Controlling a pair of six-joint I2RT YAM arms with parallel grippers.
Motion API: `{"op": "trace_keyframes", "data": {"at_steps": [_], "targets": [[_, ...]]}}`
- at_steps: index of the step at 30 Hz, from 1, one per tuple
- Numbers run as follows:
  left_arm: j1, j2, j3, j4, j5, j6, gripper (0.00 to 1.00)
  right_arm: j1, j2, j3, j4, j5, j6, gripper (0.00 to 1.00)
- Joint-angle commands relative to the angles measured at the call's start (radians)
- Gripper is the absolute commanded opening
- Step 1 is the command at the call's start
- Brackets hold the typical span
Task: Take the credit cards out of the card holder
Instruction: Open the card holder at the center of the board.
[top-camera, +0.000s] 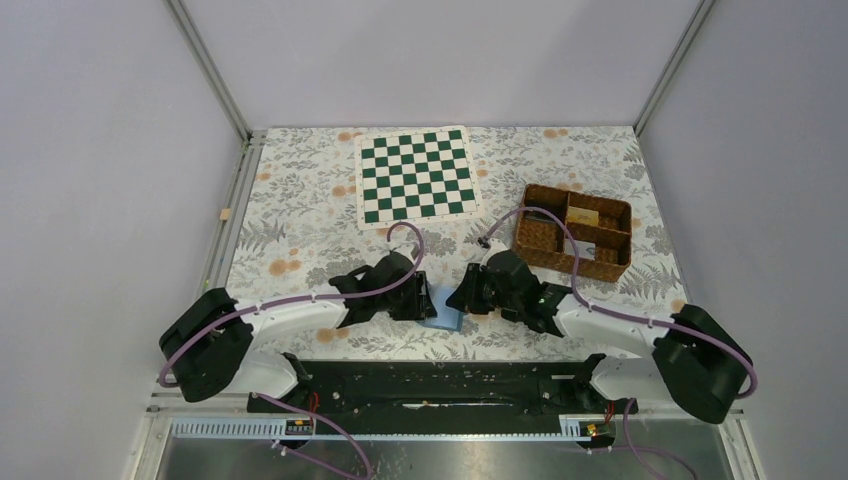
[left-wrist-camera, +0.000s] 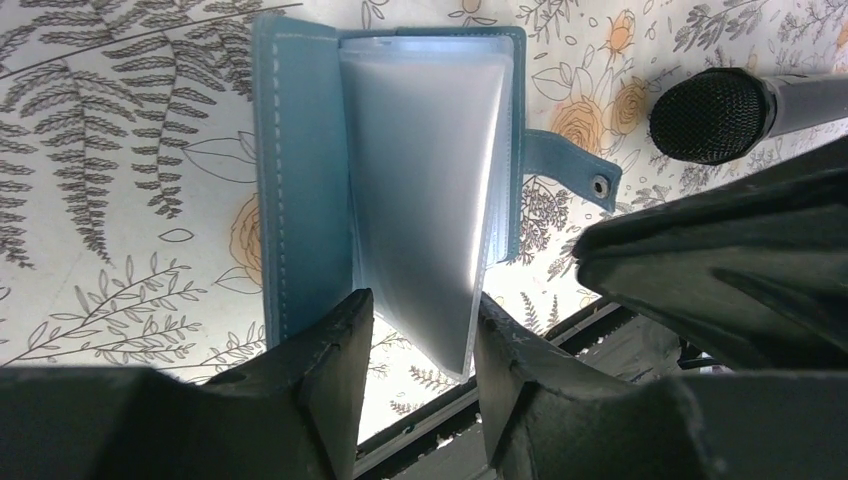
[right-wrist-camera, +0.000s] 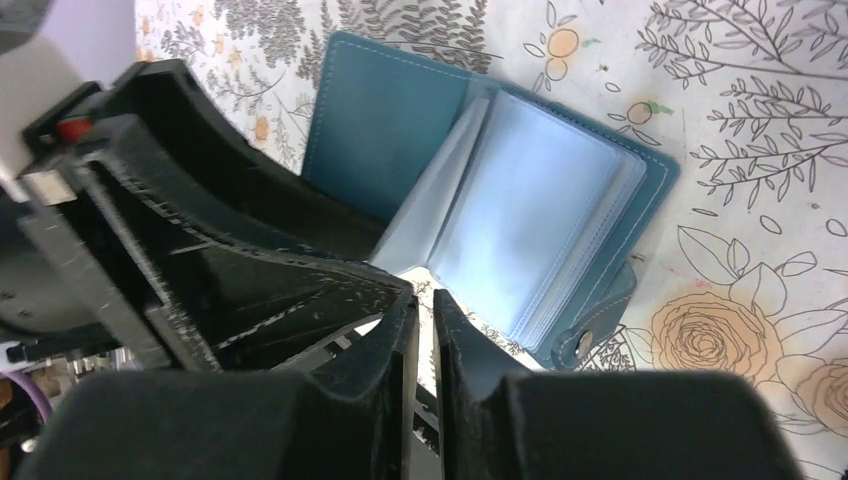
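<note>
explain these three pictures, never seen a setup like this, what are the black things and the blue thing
These are two robot arms bolted at the near edge of a flowered table. The wide picture looks down from above; the other two come from a camera on each wrist. On the table lie a green-and-white chessboard, a wicker basket and, between the arms, an open blue card holder. The left tool has its fingers either side of the holder's clear sleeves and seems to pinch them. The right tool is nearly closed close by the holder, with nothing in it.
</note>
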Motion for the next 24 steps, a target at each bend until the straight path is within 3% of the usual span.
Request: {"op": "trace_keyframes", "data": {"at_steps": [1,13,20,24], "targets": [[0.016,-0.041,-0.009,-0.019,-0.045,-0.002,0.40,-0.004,0.068,0.031,0.075,-0.001,0.054,0.16],[0.040,-0.108,0.033,-0.177,-0.187,0.037,0.37,-0.005,0.172,-0.011,0.082,0.070,0.027,0.13],[0.047,-0.147,0.092,-0.226,-0.186,0.049,0.38,-0.005,0.230,-0.027,0.120,0.075,0.026,0.10],[0.034,-0.166,0.159,-0.233,-0.121,0.143,0.39,-0.005,0.234,-0.030,0.130,0.070,0.028,0.10]]}}
